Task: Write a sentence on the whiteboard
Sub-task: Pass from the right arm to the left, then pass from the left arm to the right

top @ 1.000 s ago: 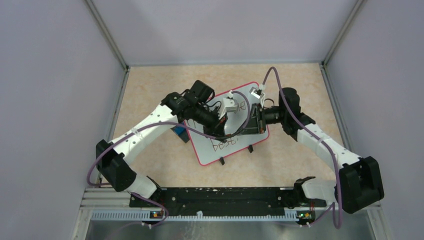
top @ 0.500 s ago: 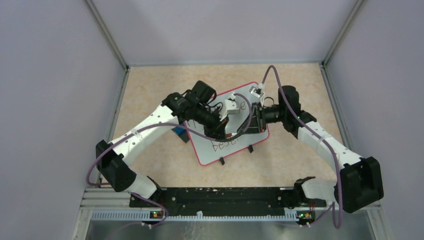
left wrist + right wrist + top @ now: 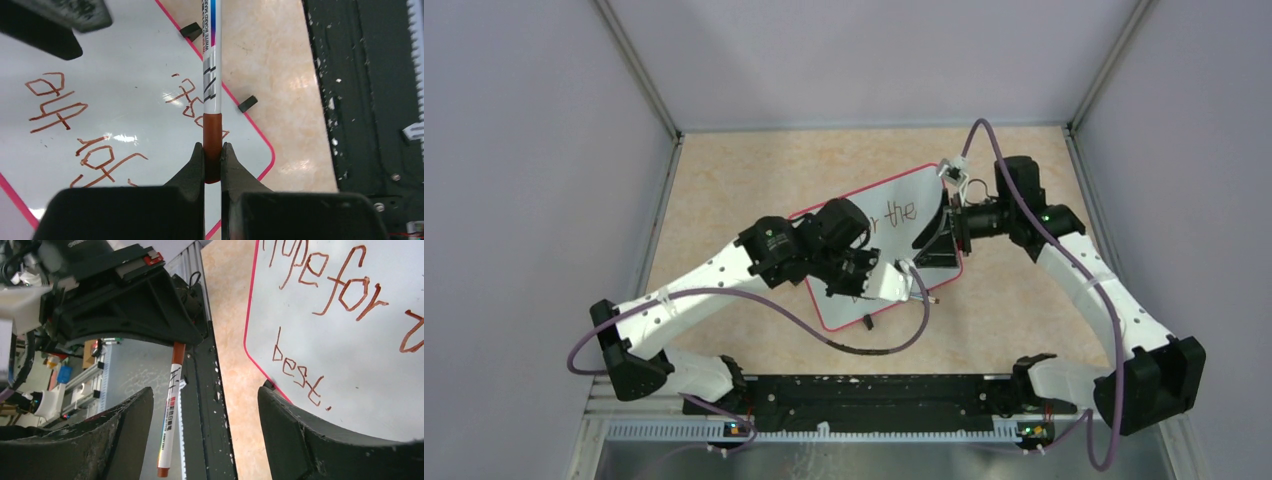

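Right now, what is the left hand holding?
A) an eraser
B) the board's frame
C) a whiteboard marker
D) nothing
C: the left hand is pinched shut on the red-brown end of the marker, over the whiteboard.

- The left gripper [image 3: 212, 165], pinching the marker [image 3: 211, 80], has stayed in about the same place.
- The right gripper [image 3: 202, 410] was pinched together; now it is spread wide.

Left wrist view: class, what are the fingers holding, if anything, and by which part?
The left fingers pinch a marker by its red-brown end; the right fingers hold nothing.
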Controlling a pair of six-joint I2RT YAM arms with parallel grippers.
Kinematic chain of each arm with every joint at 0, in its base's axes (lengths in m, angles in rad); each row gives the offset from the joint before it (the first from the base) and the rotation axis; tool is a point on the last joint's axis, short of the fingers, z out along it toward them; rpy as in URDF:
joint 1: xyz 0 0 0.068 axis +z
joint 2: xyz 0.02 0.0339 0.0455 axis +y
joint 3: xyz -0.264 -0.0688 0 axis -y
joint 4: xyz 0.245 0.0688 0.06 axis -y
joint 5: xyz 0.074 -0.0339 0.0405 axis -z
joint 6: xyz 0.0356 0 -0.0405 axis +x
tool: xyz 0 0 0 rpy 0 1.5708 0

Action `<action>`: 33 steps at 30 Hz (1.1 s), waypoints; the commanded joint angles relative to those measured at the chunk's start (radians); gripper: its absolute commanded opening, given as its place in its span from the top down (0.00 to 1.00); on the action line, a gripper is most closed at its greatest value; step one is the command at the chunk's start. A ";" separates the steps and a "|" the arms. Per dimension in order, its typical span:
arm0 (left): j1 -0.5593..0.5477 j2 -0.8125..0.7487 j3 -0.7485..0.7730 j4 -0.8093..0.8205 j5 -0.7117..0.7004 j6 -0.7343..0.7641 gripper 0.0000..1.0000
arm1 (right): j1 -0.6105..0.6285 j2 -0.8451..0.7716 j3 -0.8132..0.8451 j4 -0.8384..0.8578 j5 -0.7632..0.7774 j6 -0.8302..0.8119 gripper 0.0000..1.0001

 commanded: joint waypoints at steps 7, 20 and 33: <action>-0.193 -0.006 -0.032 -0.019 -0.458 0.262 1.00 | 0.180 0.032 0.058 -0.264 0.116 -0.224 0.40; -0.229 0.006 -0.017 0.002 -0.476 0.250 1.00 | 0.280 0.112 0.075 -0.266 0.170 -0.231 0.63; -0.210 -0.007 0.013 0.046 -0.533 0.095 0.32 | 0.247 0.094 0.100 -0.232 0.169 -0.187 1.00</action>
